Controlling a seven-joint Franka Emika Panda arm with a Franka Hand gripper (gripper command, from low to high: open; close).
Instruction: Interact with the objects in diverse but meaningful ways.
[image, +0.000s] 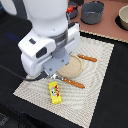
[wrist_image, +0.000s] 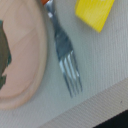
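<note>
One arm fills the exterior view's left and middle, its gripper (image: 51, 75) low over the woven placemat (image: 100, 75); whether its jaws are wide or narrow cannot be told. Just below it, near the mat's near edge, lies the yellow packet (image: 55, 93) with red print, flat and apart from the round tan plate (image: 73, 67). A fork (image: 74, 82) lies beside the plate's near side, another wooden-handled piece (image: 88, 58) to the right. A grey pot (image: 92, 12) stands at the back.

The wrist view shows the fork's tines (wrist_image: 70, 75) between plate rim (wrist_image: 30, 55) and packet corner (wrist_image: 94, 14).
</note>
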